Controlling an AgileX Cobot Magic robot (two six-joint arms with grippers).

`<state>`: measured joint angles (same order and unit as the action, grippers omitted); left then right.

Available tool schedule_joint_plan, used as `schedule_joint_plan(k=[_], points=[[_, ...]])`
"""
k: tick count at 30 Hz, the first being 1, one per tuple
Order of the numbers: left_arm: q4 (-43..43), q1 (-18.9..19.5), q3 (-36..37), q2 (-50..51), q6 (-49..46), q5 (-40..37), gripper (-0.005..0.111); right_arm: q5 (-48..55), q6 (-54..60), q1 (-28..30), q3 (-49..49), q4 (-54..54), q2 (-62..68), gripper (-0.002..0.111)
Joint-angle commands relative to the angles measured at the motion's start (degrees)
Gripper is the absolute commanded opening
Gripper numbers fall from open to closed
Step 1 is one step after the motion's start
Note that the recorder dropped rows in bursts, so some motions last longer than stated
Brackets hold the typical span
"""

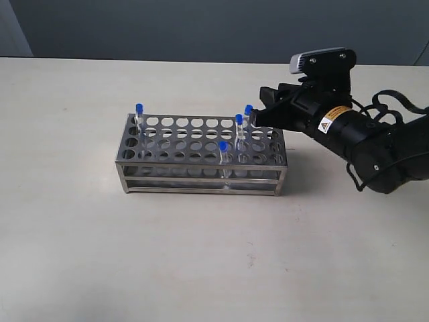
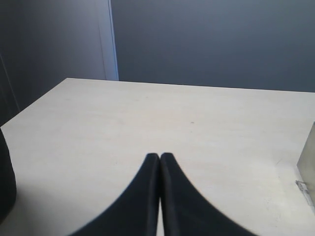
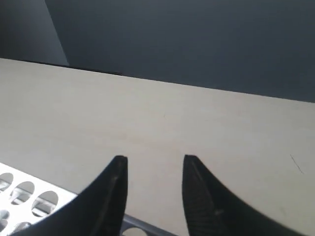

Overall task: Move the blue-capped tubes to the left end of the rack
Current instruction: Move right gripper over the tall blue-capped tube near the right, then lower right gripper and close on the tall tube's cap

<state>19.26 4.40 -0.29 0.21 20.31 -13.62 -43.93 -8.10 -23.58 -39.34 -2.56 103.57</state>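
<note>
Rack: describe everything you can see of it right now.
The rack is a long, shiny steel frame with open sides and a top plate of round holes. It stands on the table. Four blue-capped tubes stand in it: one at the left end, three toward the right. The open right end effector hovers by its right end.

Exterior camera looks down across the table [image 1: 80, 235] at the rack [image 1: 201, 180]; the close right wrist camera shares its corner.
</note>
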Motion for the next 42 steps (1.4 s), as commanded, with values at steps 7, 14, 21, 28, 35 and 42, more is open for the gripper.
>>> schedule_joint_plan(k=[7,14,21,28,35,42], points=[[-0.2,-0.5,0.2,-0.2,0.1,-0.1,0.000,-3.0,0.3,0.2,0.2,-3.7,0.0,0.037],[-0.2,-0.5,0.2,-0.2,0.1,-0.1,0.000,-3.6,-2.3,0.2,-0.1,-8.8,0.6,0.037],[-0.2,-0.5,0.2,-0.2,0.1,-0.1,0.000,-2.5,-3.4,0.2,-4.5,-9.5,3.8,0.060],[-0.2,-0.5,0.2,-0.2,0.1,-0.1,0.000,-1.1,-3.5,0.2,-6.5,-9.5,6.3,0.059],[-0.2,-0.5,0.2,-0.2,0.1,-0.1,0.000,0.0,-4.4,0.2,-6.5,-9.8,8.3,0.059],[-0.2,-0.5,0.2,-0.2,0.1,-0.1,0.000,0.4,-4.6,0.2,-6.7,-9.8,10.4,0.041]])
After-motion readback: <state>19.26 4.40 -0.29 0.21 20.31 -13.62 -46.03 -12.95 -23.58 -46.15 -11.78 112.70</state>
